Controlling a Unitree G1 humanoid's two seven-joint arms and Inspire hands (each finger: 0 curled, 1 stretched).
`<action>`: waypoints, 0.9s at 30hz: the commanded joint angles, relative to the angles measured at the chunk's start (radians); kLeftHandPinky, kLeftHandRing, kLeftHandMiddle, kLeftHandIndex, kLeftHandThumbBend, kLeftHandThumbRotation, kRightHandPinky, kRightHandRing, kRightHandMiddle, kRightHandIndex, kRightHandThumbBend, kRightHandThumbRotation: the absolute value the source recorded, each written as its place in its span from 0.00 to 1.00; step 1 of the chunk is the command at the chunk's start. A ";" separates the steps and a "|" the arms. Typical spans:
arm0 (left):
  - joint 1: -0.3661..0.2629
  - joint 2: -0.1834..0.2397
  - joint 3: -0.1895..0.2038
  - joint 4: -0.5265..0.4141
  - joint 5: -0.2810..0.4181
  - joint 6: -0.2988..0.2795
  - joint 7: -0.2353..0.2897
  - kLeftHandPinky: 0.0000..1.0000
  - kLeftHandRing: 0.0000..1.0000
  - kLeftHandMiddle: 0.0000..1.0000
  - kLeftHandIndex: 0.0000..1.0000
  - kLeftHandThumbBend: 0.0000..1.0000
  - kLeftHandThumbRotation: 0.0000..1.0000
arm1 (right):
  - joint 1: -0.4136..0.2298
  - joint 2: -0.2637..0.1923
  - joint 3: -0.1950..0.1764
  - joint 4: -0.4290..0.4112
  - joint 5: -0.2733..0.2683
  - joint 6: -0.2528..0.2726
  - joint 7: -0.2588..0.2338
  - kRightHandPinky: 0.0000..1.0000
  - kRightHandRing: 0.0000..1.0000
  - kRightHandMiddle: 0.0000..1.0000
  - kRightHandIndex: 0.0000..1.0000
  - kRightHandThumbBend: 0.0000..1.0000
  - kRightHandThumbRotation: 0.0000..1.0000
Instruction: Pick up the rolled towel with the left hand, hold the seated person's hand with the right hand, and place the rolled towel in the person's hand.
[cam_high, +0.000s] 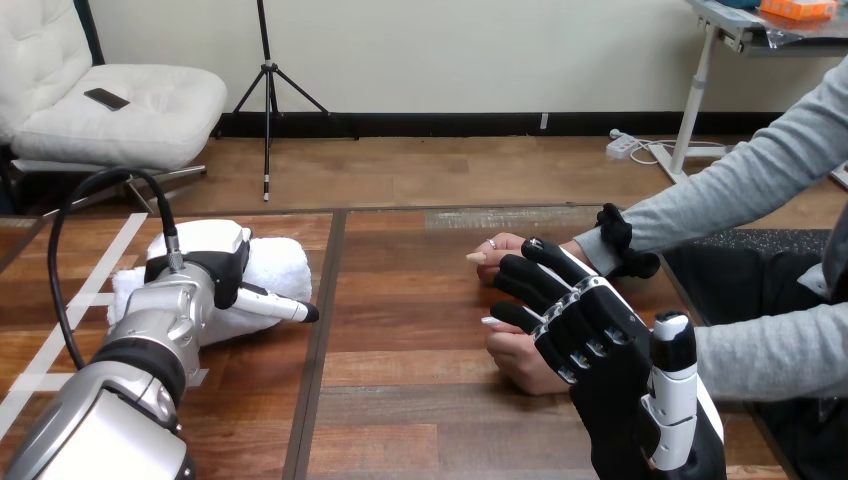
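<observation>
The white rolled towel (275, 270) lies on the wooden table (420, 330) at the left. My left hand (205, 262) rests on top of it, back upward, covering its middle; the towel's ends show on both sides of the hand. At the right the person holds two hands over the table, one farther (497, 252) and one nearer (520, 360). My right hand (590, 340) is raised with straight fingers. It covers part of the nearer hand, and its fingertips reach up toward the farther one. I see no finger curled round either hand.
The person's grey sleeves (760, 170) come in from the right edge, above and beside my right arm. A dark seam (325, 330) runs down the table between the towel and the hands. White tape lines (70, 320) mark the table's left part.
</observation>
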 joint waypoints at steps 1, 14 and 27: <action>-0.042 -0.019 -0.002 -0.004 -0.001 -0.005 0.006 1.00 1.00 1.00 0.99 0.86 0.77 | -0.024 0.006 -0.006 -0.046 0.008 -0.026 0.001 0.84 0.87 0.84 0.85 0.69 1.00; -0.033 -0.033 0.024 -0.006 -0.027 0.017 0.070 0.81 0.90 0.92 0.90 0.65 0.42 | -0.024 0.008 -0.007 -0.044 0.010 -0.029 0.001 0.84 0.87 0.84 0.85 0.70 1.00; -0.034 -0.038 0.024 -0.007 -0.034 0.031 0.104 0.50 0.68 0.76 0.73 0.58 0.04 | -0.026 0.011 -0.010 -0.038 0.026 -0.043 0.013 0.84 0.88 0.85 0.85 0.69 1.00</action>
